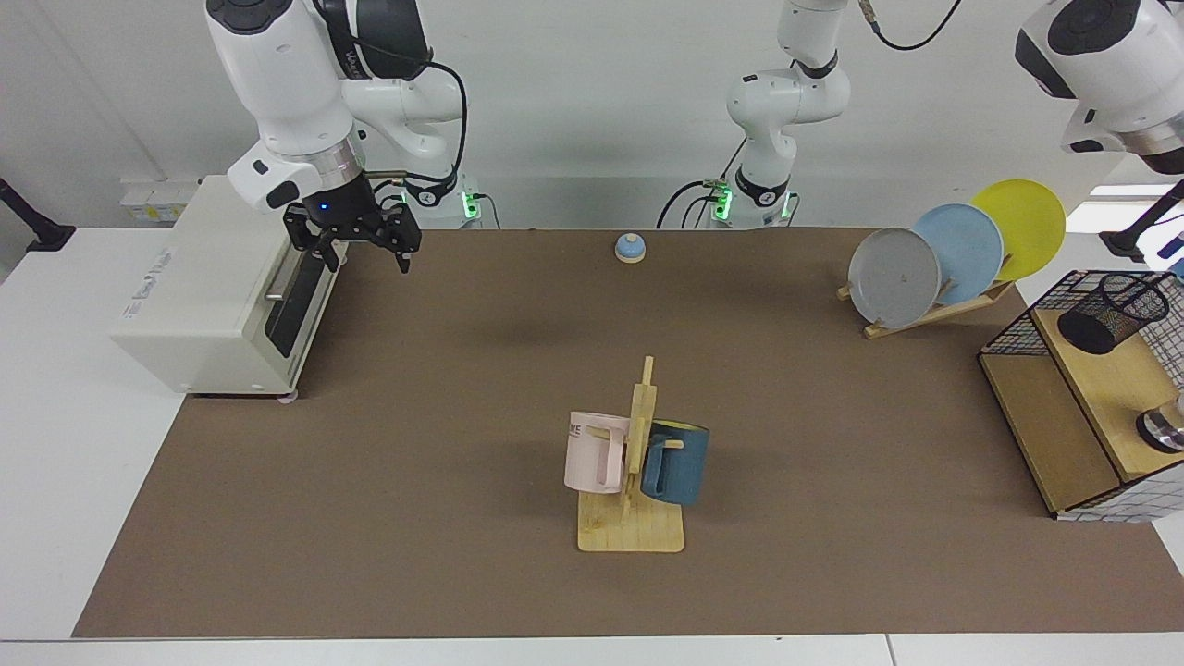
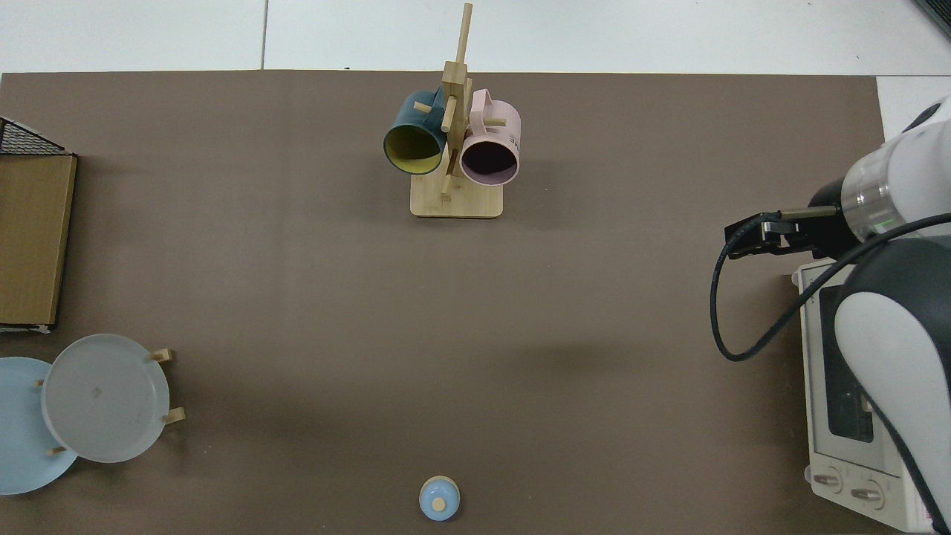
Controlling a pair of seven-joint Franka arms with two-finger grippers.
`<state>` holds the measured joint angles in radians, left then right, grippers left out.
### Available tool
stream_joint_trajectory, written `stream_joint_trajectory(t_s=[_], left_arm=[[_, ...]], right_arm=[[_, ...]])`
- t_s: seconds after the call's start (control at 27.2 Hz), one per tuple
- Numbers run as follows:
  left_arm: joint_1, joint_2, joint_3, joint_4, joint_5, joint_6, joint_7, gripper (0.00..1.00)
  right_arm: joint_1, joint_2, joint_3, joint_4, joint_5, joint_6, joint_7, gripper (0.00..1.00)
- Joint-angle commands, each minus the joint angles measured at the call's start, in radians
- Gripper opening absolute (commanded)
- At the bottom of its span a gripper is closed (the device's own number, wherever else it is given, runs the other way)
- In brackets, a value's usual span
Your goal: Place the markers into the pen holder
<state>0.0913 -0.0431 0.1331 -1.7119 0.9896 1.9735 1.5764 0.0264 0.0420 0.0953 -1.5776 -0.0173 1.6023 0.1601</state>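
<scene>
Nearest us the mug rack (image 1: 632,481) stands alone on the brown counter (image 1: 416,462), with open room all around it. Further back, at the counter's edge, the wire and wood shelf (image 1: 1036,416) carries the pen holder (image 1: 1115,313) on its top board. We see no marker standing in it, so we judge the drop is not yet made.

A small white and blue piece (image 1: 1171,250) at the picture's edge, just above the pen holder, is probably the marker, though we cannot be sure. The left gripper (image 1: 1170,162) hangs high above it, cut off by the edge, so we cannot tell its grip. The tilted plates (image 1: 962,250) stand near the shelf and narrow that approach.

Across the counter the right gripper (image 1: 351,242) waits beside the toaster oven (image 1: 199,296), jaws spread wide and empty. A small bell (image 1: 630,247) sits near the far edge, well apart from everything.
</scene>
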Motion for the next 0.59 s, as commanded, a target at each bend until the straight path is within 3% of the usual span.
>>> stream_joint_trajectory(t_s=[0.0, 0.55], left_arm=[[0.045, 0.031, -0.004, 0.02, -0.003, 0.042, 0.025, 0.0], [0.056, 0.032, 0.0, 0.017, -0.037, 0.056, 0.082, 0.0]], right_arm=[[-0.028, -0.005, 0.014, -0.01, -0.001, 0.021, 0.018, 1.0], [-0.023, -0.005, 0.015, -0.009, 0.007, 0.022, 0.021, 1.0]])
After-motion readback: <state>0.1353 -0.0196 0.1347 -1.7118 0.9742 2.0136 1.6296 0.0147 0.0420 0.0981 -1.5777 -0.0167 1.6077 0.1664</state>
